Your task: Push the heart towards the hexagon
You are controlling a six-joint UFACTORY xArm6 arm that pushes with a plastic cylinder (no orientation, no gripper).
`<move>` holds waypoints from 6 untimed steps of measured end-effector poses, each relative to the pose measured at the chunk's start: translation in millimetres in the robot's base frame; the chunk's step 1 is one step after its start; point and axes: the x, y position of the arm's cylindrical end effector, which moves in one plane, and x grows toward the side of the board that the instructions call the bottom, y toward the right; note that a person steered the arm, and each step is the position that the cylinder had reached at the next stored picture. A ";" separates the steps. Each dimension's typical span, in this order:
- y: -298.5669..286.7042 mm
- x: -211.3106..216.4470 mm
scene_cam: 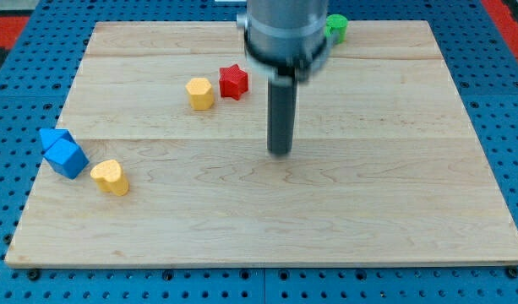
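Observation:
A yellow heart block [111, 176] lies at the view's left, just right of two blue blocks. A yellow hexagon block [200, 93] sits in the upper middle, touching or nearly touching a red star block [233, 81] on its right. My tip [280, 152] stands near the board's middle, well right of the heart and below and right of the hexagon. It touches no block.
Two blue blocks [64, 152] sit together at the board's left edge. A green block [335, 27] is at the top, partly hidden behind the arm [282, 34]. The wooden board [394, 211] lies on a blue perforated table.

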 end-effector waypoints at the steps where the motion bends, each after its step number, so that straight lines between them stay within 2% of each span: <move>1: -75.7 89.4; 2: -153.0 90.6; 3: -189.2 43.5; 4: -206.0 3.9; 6: -176.2 -79.7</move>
